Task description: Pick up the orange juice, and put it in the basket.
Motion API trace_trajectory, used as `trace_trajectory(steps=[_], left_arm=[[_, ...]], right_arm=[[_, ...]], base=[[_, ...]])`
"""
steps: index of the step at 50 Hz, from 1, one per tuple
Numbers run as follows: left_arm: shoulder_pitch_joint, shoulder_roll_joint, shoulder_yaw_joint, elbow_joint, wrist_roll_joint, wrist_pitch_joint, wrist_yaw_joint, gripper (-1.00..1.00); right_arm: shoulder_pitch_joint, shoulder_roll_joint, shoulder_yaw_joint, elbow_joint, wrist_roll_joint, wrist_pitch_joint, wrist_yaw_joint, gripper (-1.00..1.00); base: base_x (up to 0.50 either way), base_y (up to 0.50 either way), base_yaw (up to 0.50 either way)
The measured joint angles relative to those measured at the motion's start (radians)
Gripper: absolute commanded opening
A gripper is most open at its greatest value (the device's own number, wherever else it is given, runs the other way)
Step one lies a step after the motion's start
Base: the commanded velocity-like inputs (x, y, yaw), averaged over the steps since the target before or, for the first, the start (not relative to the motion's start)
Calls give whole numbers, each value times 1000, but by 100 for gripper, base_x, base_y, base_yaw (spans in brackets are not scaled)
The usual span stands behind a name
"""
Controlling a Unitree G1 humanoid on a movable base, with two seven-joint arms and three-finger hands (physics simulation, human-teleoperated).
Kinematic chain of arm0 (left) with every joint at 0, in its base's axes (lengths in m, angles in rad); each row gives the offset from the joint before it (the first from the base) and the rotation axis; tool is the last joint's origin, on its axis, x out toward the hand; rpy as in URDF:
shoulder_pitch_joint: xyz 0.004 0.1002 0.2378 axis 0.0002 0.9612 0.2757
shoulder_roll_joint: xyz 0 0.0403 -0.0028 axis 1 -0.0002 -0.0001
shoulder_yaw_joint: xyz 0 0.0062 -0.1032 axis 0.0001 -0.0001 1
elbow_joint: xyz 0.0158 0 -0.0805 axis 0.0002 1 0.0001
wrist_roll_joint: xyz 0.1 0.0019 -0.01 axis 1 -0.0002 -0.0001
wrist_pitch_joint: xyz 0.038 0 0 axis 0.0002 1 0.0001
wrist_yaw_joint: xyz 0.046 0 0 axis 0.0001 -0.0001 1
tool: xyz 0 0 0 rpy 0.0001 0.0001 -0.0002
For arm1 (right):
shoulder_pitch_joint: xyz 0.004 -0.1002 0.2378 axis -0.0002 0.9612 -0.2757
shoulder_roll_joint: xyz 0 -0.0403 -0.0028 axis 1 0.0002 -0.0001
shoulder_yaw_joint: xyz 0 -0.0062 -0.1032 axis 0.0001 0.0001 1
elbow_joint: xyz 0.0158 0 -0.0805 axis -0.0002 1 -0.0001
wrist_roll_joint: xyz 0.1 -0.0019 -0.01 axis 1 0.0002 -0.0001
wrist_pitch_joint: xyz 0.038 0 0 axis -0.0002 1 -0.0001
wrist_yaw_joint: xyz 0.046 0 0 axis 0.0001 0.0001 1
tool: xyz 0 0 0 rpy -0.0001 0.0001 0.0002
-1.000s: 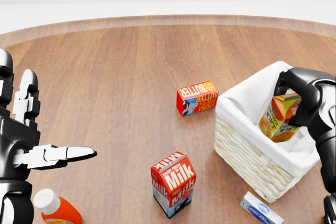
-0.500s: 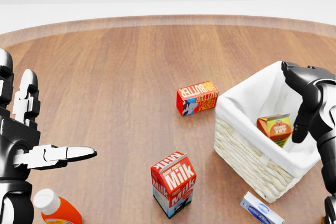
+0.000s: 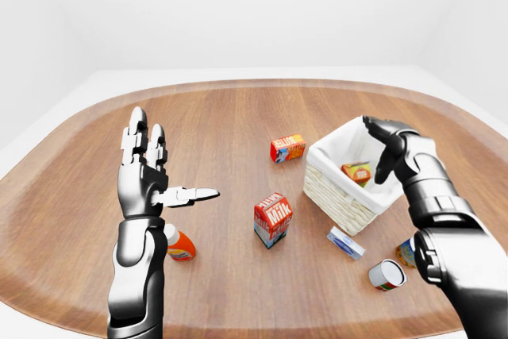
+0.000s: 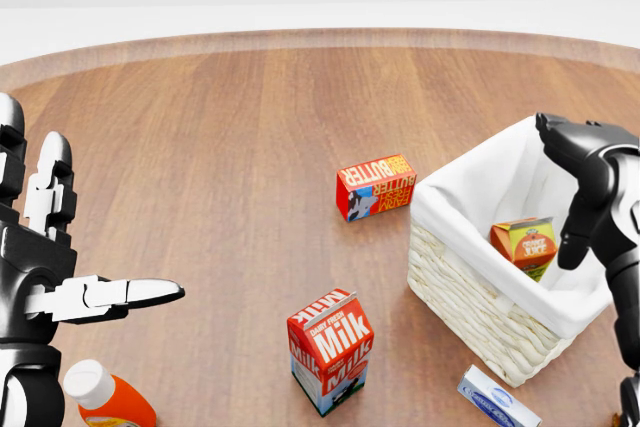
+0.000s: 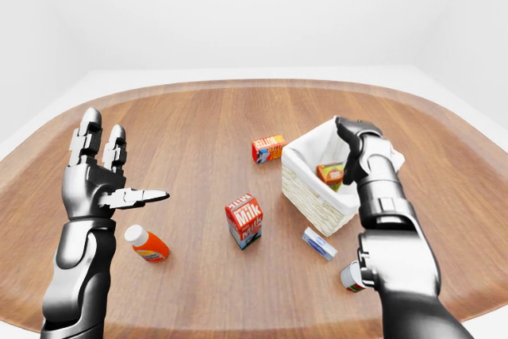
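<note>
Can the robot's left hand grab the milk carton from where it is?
Probably yes. The left hand is open and raised, and the milk carton stands upright on the bare table toward the view's right, with nothing between them. It would have to reach across and down.

On the round wooden table [image 3: 222, 117], the small orange juice carton [image 3: 356, 172] lies inside the white-lined wicker basket [image 3: 343, 198]. The robot's black right hand [image 3: 386, 147] hovers just over the basket's rim at three o'clock, fingers spread. The left hand [image 3: 151, 176] is raised at nine o'clock, fingers splayed, holding nothing. A red-and-white milk carton [image 3: 272, 219] stands near centre.
</note>
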Motion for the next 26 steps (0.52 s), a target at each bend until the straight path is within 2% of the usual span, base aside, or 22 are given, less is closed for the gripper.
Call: trace_trajectory(steps=[26], left_arm=[[0, 0, 0, 0, 0, 0, 0, 100]], right_arm=[[5, -17, -34, -190, -35, 0, 164, 100]], base=[[0, 0, 0]])
